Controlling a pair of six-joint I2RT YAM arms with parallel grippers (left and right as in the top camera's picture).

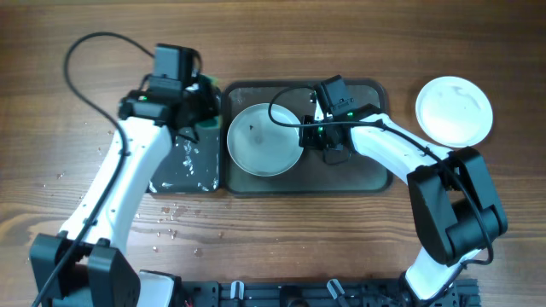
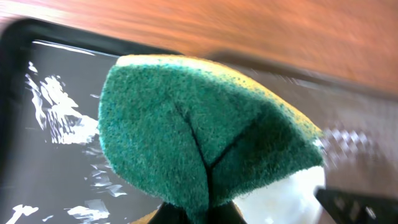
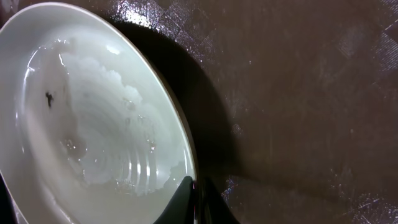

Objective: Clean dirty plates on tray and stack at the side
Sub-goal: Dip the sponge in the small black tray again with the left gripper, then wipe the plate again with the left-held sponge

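A white plate (image 1: 263, 139) lies in the left half of the dark grey tray (image 1: 358, 162). My right gripper (image 1: 307, 134) is shut on its right rim. In the right wrist view that plate (image 3: 93, 124) is wet and foamy, with a small black smear (image 3: 48, 96) near its middle, and the rim sits pinched in the right gripper (image 3: 198, 202) above the tray (image 3: 298, 93). My left gripper (image 1: 198, 101) is shut on a green sponge (image 2: 199, 124) with a yellow back, just left of the plate. A second white plate (image 1: 454, 109) rests on the wooden table at the right.
A smaller black tray (image 1: 183, 166) with foam and water patches lies to the left of the grey tray, under the left arm; it also fills the left of the left wrist view (image 2: 56, 155). Water drops (image 1: 171, 213) dot the wood in front of it.
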